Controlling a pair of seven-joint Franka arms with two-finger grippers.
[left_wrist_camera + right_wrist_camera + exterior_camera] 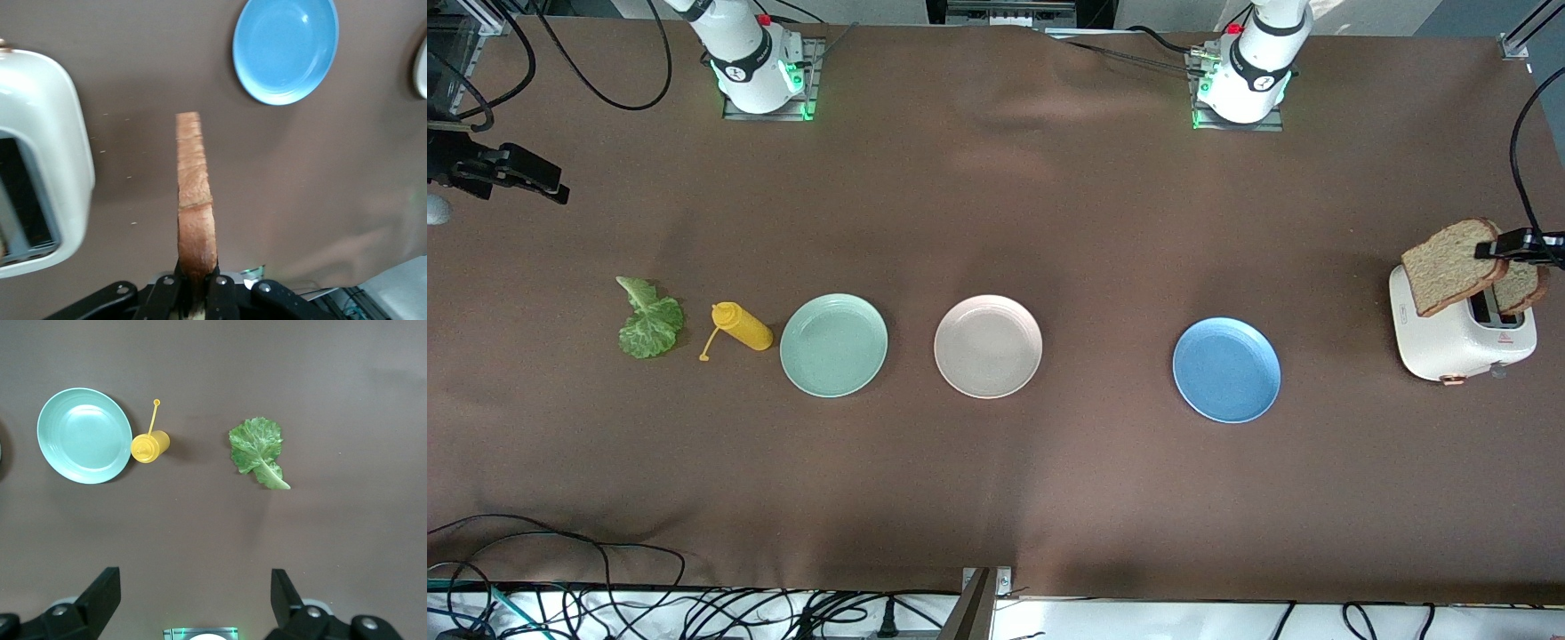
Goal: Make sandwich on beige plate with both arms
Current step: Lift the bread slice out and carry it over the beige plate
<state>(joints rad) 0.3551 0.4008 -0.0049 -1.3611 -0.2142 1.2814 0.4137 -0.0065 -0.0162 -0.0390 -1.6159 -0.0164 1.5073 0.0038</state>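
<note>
Left gripper (1496,250) pinches bread slice (1449,267) above toaster (1463,342); right gripper (193,597) waits open.

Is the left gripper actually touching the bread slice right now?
Touching. The left wrist view shows the left gripper shut on the bread slice's edge, both fingers pressed against it.

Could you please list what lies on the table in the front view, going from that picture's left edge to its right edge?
lettuce leaf → yellow squeeze bottle → mint-green plate → beige plate → blue plate → white toaster
</note>
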